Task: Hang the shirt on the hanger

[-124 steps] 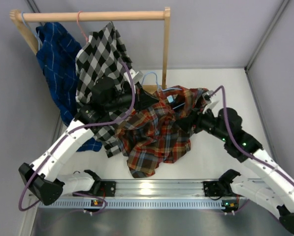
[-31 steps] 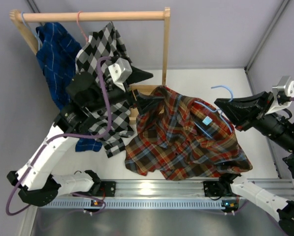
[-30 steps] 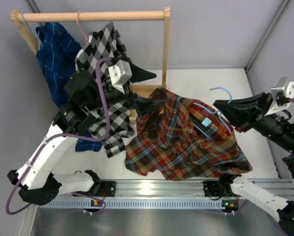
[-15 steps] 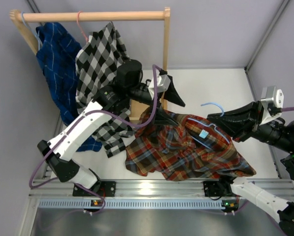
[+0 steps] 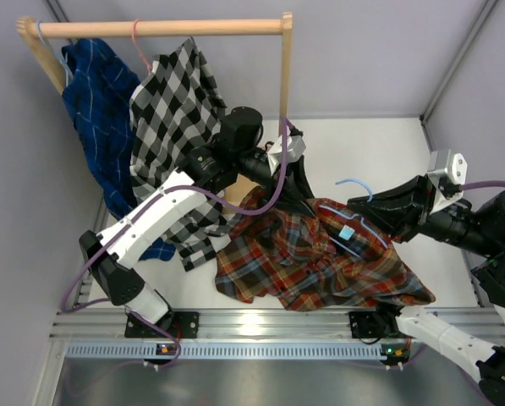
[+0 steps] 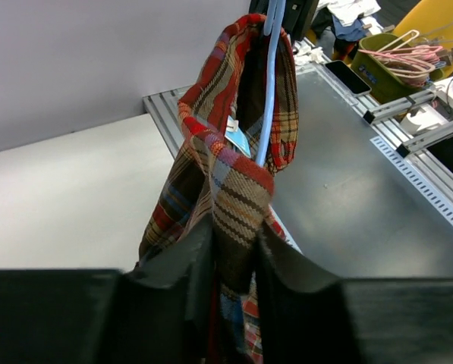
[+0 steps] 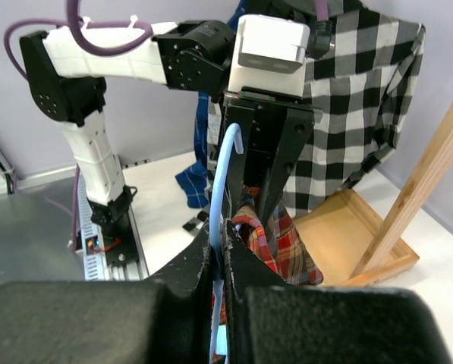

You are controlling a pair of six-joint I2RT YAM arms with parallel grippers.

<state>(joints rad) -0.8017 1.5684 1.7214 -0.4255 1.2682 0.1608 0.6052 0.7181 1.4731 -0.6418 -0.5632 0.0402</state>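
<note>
Left tool pinching shirt fold, right tool clamped on hanger

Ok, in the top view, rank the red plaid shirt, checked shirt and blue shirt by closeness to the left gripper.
1. red plaid shirt, held by the left gripper.
2. checked shirt, hanging to its left.
3. blue shirt, farthest left.

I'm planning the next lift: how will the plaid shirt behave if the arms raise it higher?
Probably floppy: the shirt sags in folds between the left gripper and the hanger. It likely won't hold its shape, so fabric that isn't pinched should droop. It may also slide along the thin hanger, which seems to sit loosely inside the fabric.
</note>
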